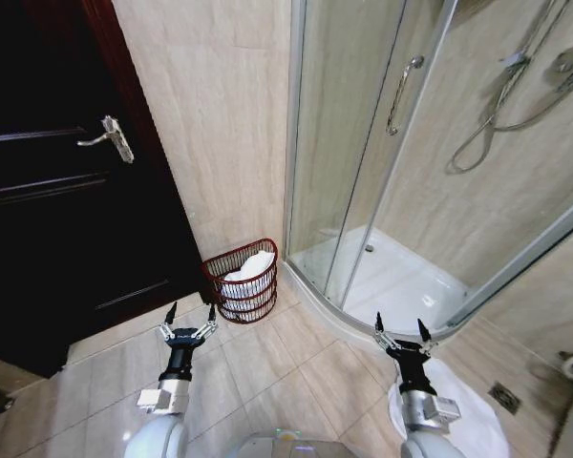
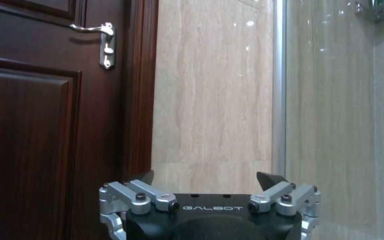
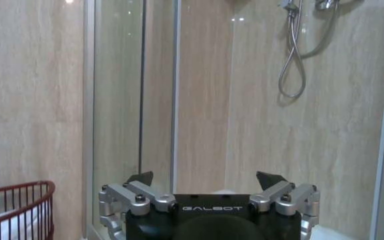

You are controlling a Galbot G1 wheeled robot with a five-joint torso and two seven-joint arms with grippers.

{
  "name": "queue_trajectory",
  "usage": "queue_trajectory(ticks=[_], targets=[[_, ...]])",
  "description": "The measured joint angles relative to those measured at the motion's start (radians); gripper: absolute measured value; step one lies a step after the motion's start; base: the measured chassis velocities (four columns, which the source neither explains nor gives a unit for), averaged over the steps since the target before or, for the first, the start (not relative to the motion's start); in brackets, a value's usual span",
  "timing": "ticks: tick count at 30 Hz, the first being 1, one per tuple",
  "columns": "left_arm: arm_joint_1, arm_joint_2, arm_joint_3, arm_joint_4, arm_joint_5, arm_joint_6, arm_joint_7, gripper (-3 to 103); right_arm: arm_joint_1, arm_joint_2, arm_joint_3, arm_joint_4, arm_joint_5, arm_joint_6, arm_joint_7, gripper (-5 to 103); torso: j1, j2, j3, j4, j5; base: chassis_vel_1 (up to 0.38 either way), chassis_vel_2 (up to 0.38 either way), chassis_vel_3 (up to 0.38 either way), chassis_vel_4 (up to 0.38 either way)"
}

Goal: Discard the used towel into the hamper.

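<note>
- Hamper [image 1: 244, 282] sits on the tiled floor [image 1: 286, 367] against the beige wall, between the dark door [image 1: 48, 191] and the glass shower enclosure [image 1: 382, 172]; white cloth, apparently the towel [image 1: 248, 272], already lies inside it.
- Left gripper [image 1: 191, 315] hovers low over the floor, near the hamper on the door side, fingers spread wide, nothing held.
- Right gripper [image 1: 401, 328] hovers near the shower's curved base, also spread wide and empty.
- Judgement: drop looks done, step in hand is likely clearing away. Doing it well means keeping both arms up and apart from the hamper rim so the light basket is not tipped, and keeping the right arm off the glass.
- A white thing [image 1: 468, 410], cloth or mat, cannot tell, lies on the floor under the right arm; if it is another towel, the task is not finished.
- Head view gives the whole layout: hamper contents, both arms, floor.
- Left wrist view adds the door handle [image 2: 105, 42] close up and the open left gripper [image 2: 209, 181] against wall and door frame; no hamper there.
- Right wrist view catches the hamper's red wire rim [image 3: 15, 200] with white inside at one edge, plus the shower hose [image 3: 292, 55] behind the open right gripper [image 3: 209, 180], showing the hamper lies off to that gripper's side rather than ahead.
</note>
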Motion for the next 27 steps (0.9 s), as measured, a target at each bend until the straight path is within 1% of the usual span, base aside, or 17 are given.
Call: queue_trajectory(ticks=[2,4,6,14,18,20,27], targets=[[0.005,0.011,-0.007,-0.004,-0.012,0.000,-0.002,100,-0.006,0.002,-0.002,-0.006,-0.010,0.008,0.001,100,-0.004,-0.011,-0.007,0.0000,0.0000,0.000,0.000,0.000,0.000],[0.007,0.014,-0.008,-0.006,-0.015,0.000,-0.002,100,-0.008,0.003,-0.002,-0.006,-0.012,0.009,0.002,100,-0.005,-0.014,-0.009,0.0000,0.0000,0.000,0.000,0.000,0.000],[0.010,0.027,-0.012,-0.008,-0.024,0.000,-0.003,100,-0.011,0.009,-0.002,-0.006,-0.016,0.011,0.002,100,-0.010,-0.028,-0.018,0.0000,0.0000,0.000,0.000,0.000,0.000],[0.000,0.029,-0.008,0.006,-0.019,0.006,-0.003,100,-0.009,0.009,-0.001,-0.017,-0.022,0.017,0.004,100,-0.021,-0.054,-0.033,0.0000,0.0000,0.000,0.000,0.000,0.000],[-0.006,0.026,-0.003,0.022,-0.012,0.007,-0.003,100,-0.008,0.007,0.000,-0.030,-0.023,0.023,0.005,100,-0.030,-0.076,-0.046,0.0000,0.0000,0.000,0.000,0.000,0.000],[-0.006,0.027,-0.002,0.024,-0.011,0.007,-0.003,100,-0.008,0.007,0.000,-0.030,-0.023,0.023,0.005,100,-0.031,-0.080,-0.048,0.0000,0.0000,0.000,0.000,0.000,0.000],[-0.009,0.031,0.003,0.030,-0.005,0.010,-0.002,100,-0.004,0.006,0.006,-0.031,-0.022,0.021,0.005,100,-0.042,-0.111,-0.069,0.0000,0.0000,0.000,0.000,0.000,0.000]])
